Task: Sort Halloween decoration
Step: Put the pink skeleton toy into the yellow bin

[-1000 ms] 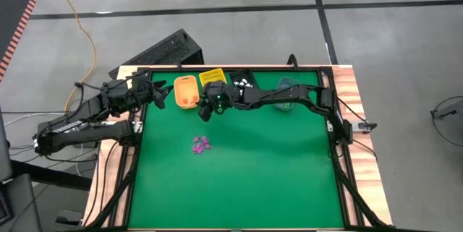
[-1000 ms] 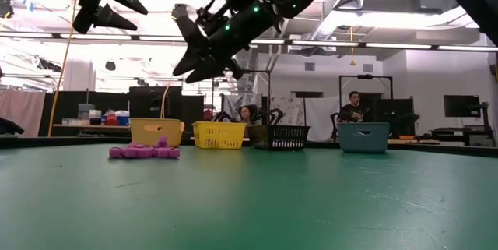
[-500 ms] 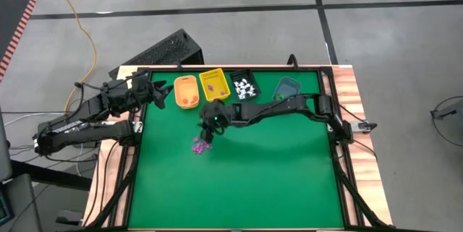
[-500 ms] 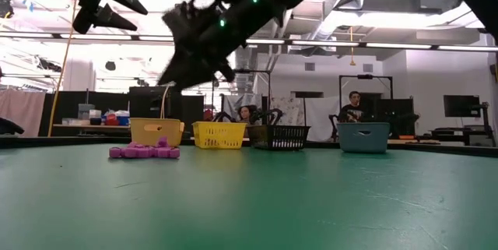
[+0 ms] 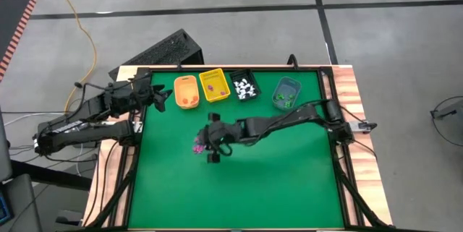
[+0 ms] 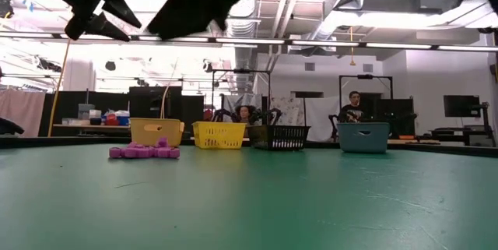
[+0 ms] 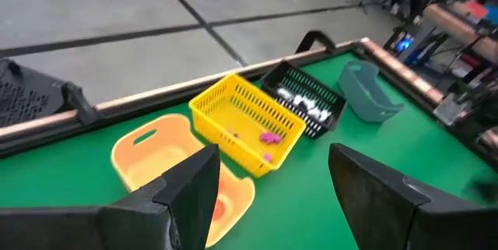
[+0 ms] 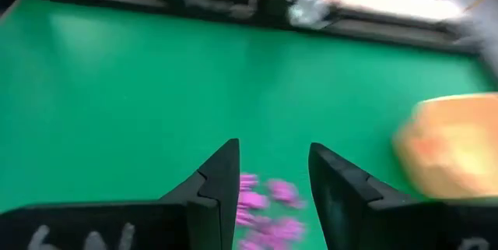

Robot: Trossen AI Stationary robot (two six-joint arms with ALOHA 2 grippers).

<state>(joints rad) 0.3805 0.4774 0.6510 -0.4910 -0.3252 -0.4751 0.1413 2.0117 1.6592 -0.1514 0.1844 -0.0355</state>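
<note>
The Halloween decoration left on the table is a small pile of purple trinkets (image 5: 196, 148) (image 6: 144, 151) (image 8: 268, 203), resting on the green mat. My right gripper (image 5: 204, 145) (image 8: 272, 153) is open and hangs above this pile, fingers pointing down toward it. The low view shows the pile untouched, with the right arm (image 6: 202, 1) high overhead. My left gripper (image 5: 155, 96) (image 7: 272, 195) is open and waits in the air near the table's far left corner, facing the bins.
Four bins stand in a row along the far edge: orange (image 5: 187, 92), yellow (image 5: 214, 85) holding purple trinkets (image 7: 270, 137), black (image 5: 244, 86) holding white ones, and blue-grey (image 5: 286, 92) holding green ones. The mat's near half is bare. People sit in the room behind.
My right gripper has swung from over the yellow bin toward the table's near edge and a little left, and now stands above the purple pile. The pile itself has not moved. The left arm has stayed nearly still.
</note>
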